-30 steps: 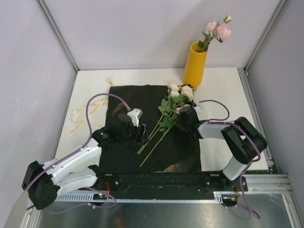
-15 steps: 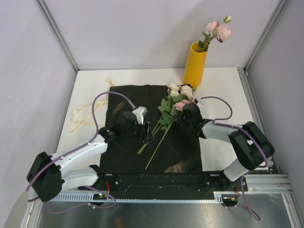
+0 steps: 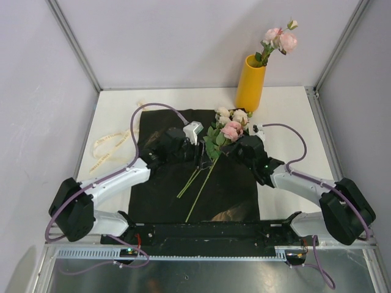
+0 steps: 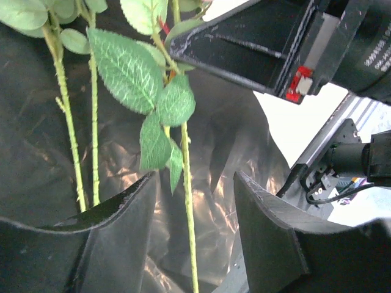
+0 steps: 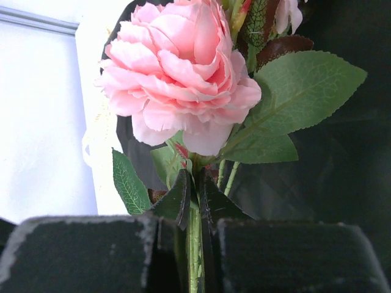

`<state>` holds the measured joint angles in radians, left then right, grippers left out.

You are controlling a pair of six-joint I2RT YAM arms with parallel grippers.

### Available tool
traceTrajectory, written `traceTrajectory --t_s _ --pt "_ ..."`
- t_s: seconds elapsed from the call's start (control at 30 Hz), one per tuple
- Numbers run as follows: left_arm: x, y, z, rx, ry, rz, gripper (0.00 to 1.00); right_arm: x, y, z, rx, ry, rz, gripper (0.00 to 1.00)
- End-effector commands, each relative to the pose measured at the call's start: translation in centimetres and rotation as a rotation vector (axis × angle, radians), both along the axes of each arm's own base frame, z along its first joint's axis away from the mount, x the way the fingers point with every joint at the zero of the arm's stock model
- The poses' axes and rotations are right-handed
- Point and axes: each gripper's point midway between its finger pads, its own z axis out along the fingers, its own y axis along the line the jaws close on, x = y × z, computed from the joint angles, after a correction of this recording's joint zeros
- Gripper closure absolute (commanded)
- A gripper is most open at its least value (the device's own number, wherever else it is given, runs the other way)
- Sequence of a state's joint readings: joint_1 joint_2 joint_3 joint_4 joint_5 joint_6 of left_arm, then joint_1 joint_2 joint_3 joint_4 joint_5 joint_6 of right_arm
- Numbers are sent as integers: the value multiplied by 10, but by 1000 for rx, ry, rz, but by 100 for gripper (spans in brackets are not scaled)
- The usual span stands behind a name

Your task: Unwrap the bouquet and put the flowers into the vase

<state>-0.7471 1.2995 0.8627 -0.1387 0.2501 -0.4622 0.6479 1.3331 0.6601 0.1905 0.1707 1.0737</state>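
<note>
A pink long-stemmed rose (image 5: 183,67) just got clamped in my right claw (image 5: 197,201); left claw (image 4: 195,183) narrowing, not yet gripping; lift is under way.

Glossy black wrapping sheet (image 3: 159,195) is opened out flat, a bit crinkly. The flowers (image 3: 229,125) lie across its far right part, pink and cream heads toward the vase (image 3: 250,84), thin green stems trailing nearer. Vase is mustard yellow, upright just behind the sheet, with a pink sprig (image 3: 278,39) in it
</note>
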Motion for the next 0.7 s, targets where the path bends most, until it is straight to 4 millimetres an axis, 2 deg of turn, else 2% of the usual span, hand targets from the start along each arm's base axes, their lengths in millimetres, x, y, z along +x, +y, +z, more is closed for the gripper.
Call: traceTrajectory --t_s 0.0,0.17,0.33,0.5,0.67 --pt "8 -25 24 -78 -48 -74 42 -4 2 29 58 -62 -3 100" --pt "5 -36 17 -88 -6 -121 45 -8 -2 46 66 -107 5 100" --pt "-5 -36 24 -118 -3 -160 44 -7 -14 78 35 -240 2 100" --pt "-19 -24 52 -154 -60 -173 37 -7 -35 137 -3 -472 -13 100" --pt "-28 11 89 -125 -211 -120 23 -11 -65 200 -39 -708 -59 100"
